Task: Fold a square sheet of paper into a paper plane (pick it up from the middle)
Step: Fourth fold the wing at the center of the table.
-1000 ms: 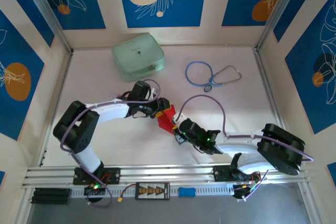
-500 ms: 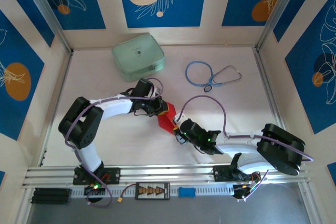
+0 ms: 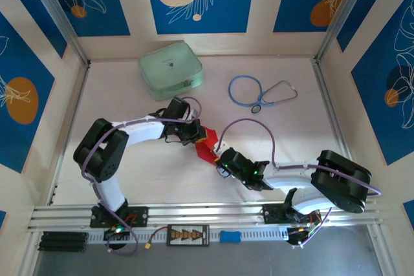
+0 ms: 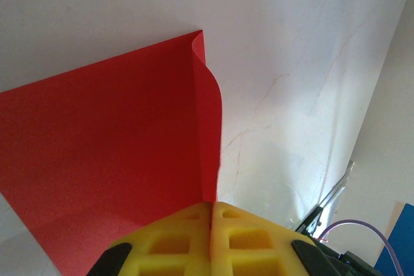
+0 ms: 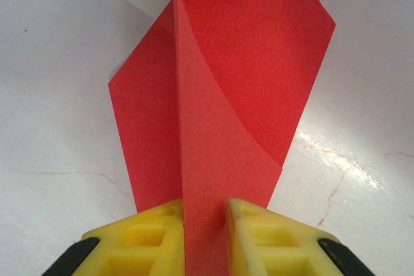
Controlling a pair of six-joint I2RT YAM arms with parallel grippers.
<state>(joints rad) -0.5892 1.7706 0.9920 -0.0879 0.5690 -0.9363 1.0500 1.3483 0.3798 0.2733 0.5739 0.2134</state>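
Heads up: your thin bright red square sheet of paper (image 3: 206,148) sits mid-desk, caught between the two arms. It's well apart from the pale green rounded case (image 3: 170,69) and the blue stethoscope (image 3: 259,92) at the far side of the white desk (image 3: 129,166).

Your left gripper (image 4: 211,206) has its yellow fingers (image 4: 174,240) pressed flat together on the paper's raised fold. From that wrist camera, one flap stands up and curls over while the rest lies flat on the desk.

Your right gripper (image 5: 204,206) comes at the sheet from the opposite end. Its fingers stand a little apart, with a lifted strip of the red paper running through the gap — can't tell if they actually touch it. In the right wrist view the paper shows a crease down its middle, and a yellow tip of the left fingers pokes in at the far edge.
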